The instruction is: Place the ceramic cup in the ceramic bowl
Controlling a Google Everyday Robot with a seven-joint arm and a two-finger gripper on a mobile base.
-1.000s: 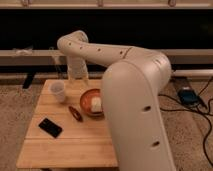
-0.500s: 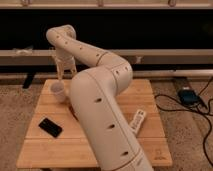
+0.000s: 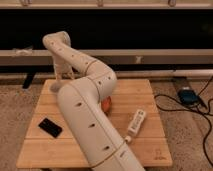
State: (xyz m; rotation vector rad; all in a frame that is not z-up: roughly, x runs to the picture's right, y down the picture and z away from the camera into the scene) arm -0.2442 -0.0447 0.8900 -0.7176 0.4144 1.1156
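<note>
The white ceramic cup (image 3: 54, 86) stands near the far left corner of the wooden table (image 3: 150, 147). My gripper (image 3: 60, 78) hangs down from the wrist right at the cup, just above and beside it, and covers part of it. The arm runs from the bottom middle of the view up and to the left. It hides most of the orange-brown ceramic bowl (image 3: 106, 104). Only a sliver of the bowl's rim shows at the arm's right edge, mid-table.
A black phone (image 3: 50, 127) lies at the table's front left. A long white remote-like bar (image 3: 136, 123) lies right of the arm. On the carpet to the right are a dark box (image 3: 187, 95) and cables. A dark window wall with a ledge stands behind the table.
The arm has swung further left and forward, and now covers the bowl and the table's middle. The gripper has come down to the cup. The cup has not moved.
</note>
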